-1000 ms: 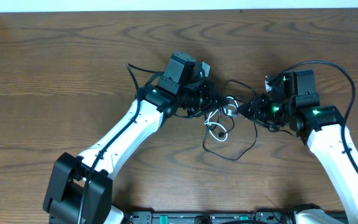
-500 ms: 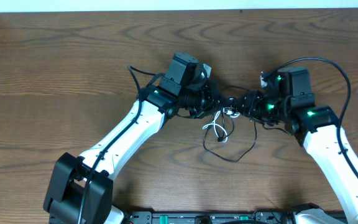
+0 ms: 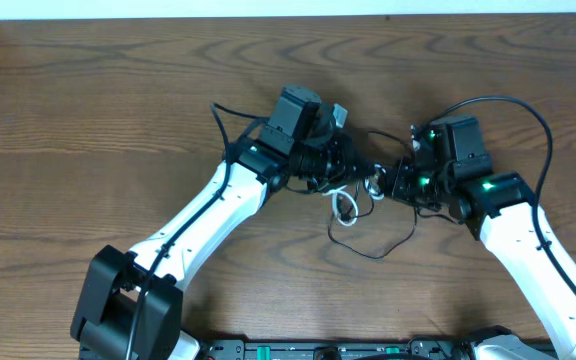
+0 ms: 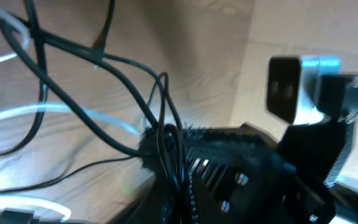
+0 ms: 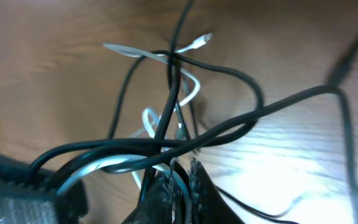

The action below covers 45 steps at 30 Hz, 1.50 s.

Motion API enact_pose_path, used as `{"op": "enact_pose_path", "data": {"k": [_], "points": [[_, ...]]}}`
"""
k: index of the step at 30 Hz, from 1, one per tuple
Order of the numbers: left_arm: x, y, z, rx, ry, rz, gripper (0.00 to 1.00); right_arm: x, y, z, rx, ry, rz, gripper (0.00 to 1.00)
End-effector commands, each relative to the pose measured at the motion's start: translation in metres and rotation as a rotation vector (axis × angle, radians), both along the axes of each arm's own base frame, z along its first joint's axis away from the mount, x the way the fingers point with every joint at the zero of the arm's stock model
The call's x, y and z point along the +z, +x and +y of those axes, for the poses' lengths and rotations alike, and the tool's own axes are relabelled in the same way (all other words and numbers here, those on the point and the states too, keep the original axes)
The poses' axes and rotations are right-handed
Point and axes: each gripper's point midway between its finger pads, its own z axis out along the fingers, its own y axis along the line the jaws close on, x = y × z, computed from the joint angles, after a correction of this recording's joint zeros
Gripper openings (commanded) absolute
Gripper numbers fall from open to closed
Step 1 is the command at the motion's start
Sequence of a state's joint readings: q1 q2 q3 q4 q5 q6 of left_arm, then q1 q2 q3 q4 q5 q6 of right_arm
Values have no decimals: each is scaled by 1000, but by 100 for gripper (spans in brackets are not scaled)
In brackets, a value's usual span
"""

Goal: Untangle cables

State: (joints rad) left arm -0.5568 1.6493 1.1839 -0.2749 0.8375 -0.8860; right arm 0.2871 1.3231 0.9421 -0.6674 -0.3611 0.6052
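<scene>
Cables sit in one knot near the middle of the table [image 3: 88,90], between the two arms, so little of the job looks done

Left gripper [image 3: 356,166] comes in from the left and is closed; its wrist view shows several black cables [image 5: 173,93] bunched and pinched at its tip. Right gripper [image 3: 387,183] comes in from the right, just beside the other, and is closed too; its fingers [image 5: 196,190] are pressed together on a black strand that rises out from between them

White cable [image 3: 346,206] hangs in small loops just nearer than the grippers, and the right wrist view shows it threaded through the black ones, its plug [image 5: 202,40] hanging free above the wood at the far side. A long black loop trails onto the near part of the table, loose but joined to the knot

Judging by this, no cable is separated yet. Both arms hold black strands close to the same crossing, which reads as the start of a pull apart. What is left: drawing the white cable out of the black loops, then parting the black ones and laying each out alone. Which black strand belongs to which cable I cannot tell
</scene>
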Motion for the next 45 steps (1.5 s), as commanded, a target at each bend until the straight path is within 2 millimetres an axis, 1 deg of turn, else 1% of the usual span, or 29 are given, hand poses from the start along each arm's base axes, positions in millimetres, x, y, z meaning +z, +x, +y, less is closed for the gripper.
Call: {"op": "enact_pose_path", "data": {"k": [1, 4, 8, 10, 12, 13, 16, 19, 21, 24, 25, 27, 29, 33, 35, 39, 42, 45], "points": [[-7, 3, 8, -35, 50, -97, 8, -12, -5, -21, 60, -175, -35, 6], [-20, 7, 21, -15, 128, -112, 7, -22, -14, -41, 75, -298, -8, 7], [-33, 9, 36, -7, 206, -124, 7, -27, -15, -77, 3, -488, 8, 8], [-40, 8, 44, -3, 258, -125, 7, -26, -13, -89, -26, -552, -1, 5], [-46, 6, 49, -11, 290, -122, 7, -25, -9, -95, -64, -566, -7, 1], [-46, 4, 50, -17, 294, -120, 7, -24, -7, -94, -71, -555, -15, 1], [-47, 2, 50, -29, 292, -121, 7, -22, -1, -81, -52, -485, -37, 3], [-42, 0, 45, -48, 260, -124, 7, -19, 0, -58, -3, -362, -46, 13], [-31, -3, 34, -108, 180, -157, 7, -16, 0, -43, 42, -292, -57, 23], [-5, -13, 15, -242, 4, -254, 7, -9, 1, -23, 130, -198, -93, 28], [1, -14, 11, -264, -30, -276, 7, -6, 0, -16, 167, -169, -110, 29], [10, -16, 7, -309, -79, -331, 7, 0, -1, -3, 247, -117, -145, 38], [13, -17, 7, -340, -88, -385, 7, 3, -3, 4, 302, -91, -168, 43], [18, -18, 7, -369, -94, -456, 8, 4, -2, 4, 358, -116, -210, 56], [23, -19, 8, -380, -98, -489, 7, 3, 4, -1, 346, -154, -228, 61], [38, -22, 10, -392, -107, -562, 8, 0, 20, -20, 277, -276, -265, 60], [52, -26, 12, -393, -119, -607, 7, 0, 28, -20, 269, -283, -286, 57], [64, -29, 14, -391, -130, -636, 8, 1, 32, -13, 283, -249, -303, 56]]}}
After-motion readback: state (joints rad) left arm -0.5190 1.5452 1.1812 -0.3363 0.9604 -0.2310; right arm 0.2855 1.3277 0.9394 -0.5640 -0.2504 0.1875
